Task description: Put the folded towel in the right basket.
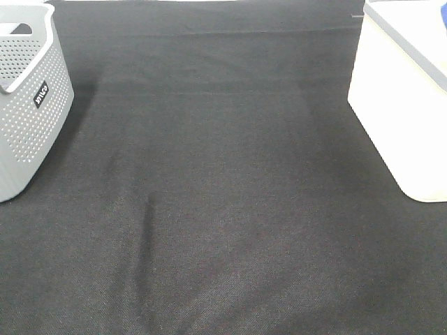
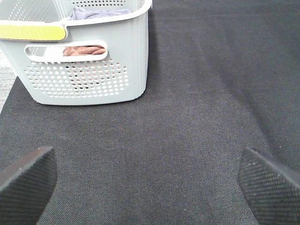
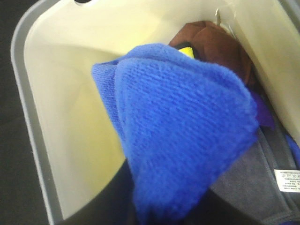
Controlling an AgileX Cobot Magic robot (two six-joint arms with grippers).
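The folded blue towel (image 3: 183, 136) fills the right wrist view, close to the camera and hanging inside the white right basket (image 3: 70, 93). My right gripper's fingers are hidden behind the towel, which looks held by them. In the high view the white basket (image 1: 398, 105) stands at the right edge, with a sliver of blue (image 1: 443, 17) at its top; neither arm shows there. My left gripper (image 2: 150, 183) is open and empty well up over the black cloth, its two pads (image 2: 28, 180) wide apart.
The grey perforated left basket (image 1: 28, 118) stands at the left edge; the left wrist view shows it (image 2: 93, 79) holding a brown and a grey cloth. In the white basket lie a brown towel (image 3: 220, 47) and a grey towel (image 3: 253, 187). Black cloth (image 1: 223, 209) covers the table.
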